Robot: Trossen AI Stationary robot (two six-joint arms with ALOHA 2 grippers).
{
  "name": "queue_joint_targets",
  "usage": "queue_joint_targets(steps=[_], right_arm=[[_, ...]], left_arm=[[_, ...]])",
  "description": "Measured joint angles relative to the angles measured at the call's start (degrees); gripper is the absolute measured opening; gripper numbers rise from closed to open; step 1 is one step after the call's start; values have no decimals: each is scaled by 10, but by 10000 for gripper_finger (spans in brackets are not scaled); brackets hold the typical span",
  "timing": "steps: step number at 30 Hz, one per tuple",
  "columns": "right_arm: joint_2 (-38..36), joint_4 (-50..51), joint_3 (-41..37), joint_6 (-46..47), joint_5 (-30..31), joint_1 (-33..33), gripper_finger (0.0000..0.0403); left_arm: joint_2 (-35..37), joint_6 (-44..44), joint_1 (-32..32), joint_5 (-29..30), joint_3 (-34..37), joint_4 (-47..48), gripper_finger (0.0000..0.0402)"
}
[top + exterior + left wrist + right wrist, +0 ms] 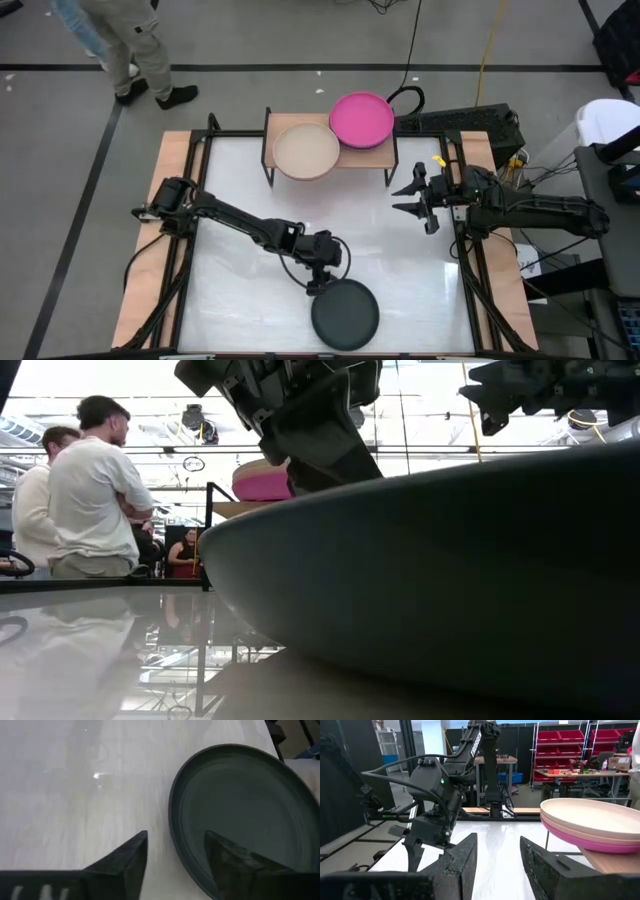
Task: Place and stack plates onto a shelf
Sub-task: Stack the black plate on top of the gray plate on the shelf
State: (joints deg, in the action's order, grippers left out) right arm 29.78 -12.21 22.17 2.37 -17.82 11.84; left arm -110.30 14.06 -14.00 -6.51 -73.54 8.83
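Left gripper (175, 857) jaws wide, straddling the near rim of the dark grey plate (345, 314), which lies flat on the table (240, 180) — not yet clamped. Step in hand: pickup. Next move likely needs closing on the rim, then lifting toward the shelf (385, 155), already holding beige plate (306, 151) and magenta plate (361, 119). Right gripper (415, 200) waits open beside the shelf.

Robotics lab or workshop. Red plastic storage bins (560, 742) on metal racking, cluttered workbench (580, 772), black cables (410, 45) across taped grey floor.
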Motion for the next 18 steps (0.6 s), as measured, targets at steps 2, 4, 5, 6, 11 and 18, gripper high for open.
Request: queue_joint_targets(steps=[2, 4, 5, 6, 11, 18], right_arm=[[0, 0, 0, 0, 0, 0, 130], [0, 0, 0, 0, 0, 0, 130], [0, 0, 0, 0, 0, 0, 130], [0, 0, 0, 0, 0, 0, 130], [0, 0, 0, 0, 0, 0, 130], [0, 4, 0, 1, 0, 0, 130]], left_arm=[[0, 0, -1, 2, 0, 0, 219], [0, 14, -3, 19, 0, 0, 235], [-1, 27, -4, 31, 0, -1, 239], [-5, 42, -5, 39, 0, -4, 241], [-27, 57, -16, 49, -1, -16, 243], [-50, 86, -22, 46, 0, -11, 244]])
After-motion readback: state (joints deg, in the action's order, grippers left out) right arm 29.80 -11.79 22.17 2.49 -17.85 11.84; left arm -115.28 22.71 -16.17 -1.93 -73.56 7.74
